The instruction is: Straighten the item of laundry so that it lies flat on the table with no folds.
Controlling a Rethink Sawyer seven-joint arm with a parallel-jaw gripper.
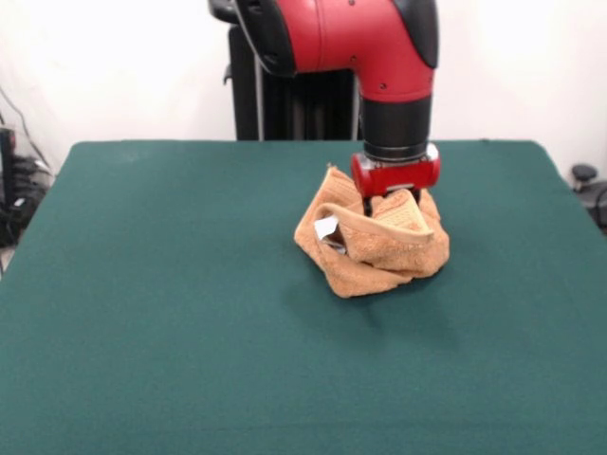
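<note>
Green counter [171, 313] spreads bare in the foreground. Behind it, the jaws [393, 201] are buried in the crumpled towel [375, 248]; whether they pinch it I cannot tell. Its white tag [326, 227] shows left, right of centre.

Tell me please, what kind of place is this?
Probably a robotics lab: a red and black robot arm on a pedestal works over a green cloth-covered table holding only a crumpled towel, with cables at the side.
</note>
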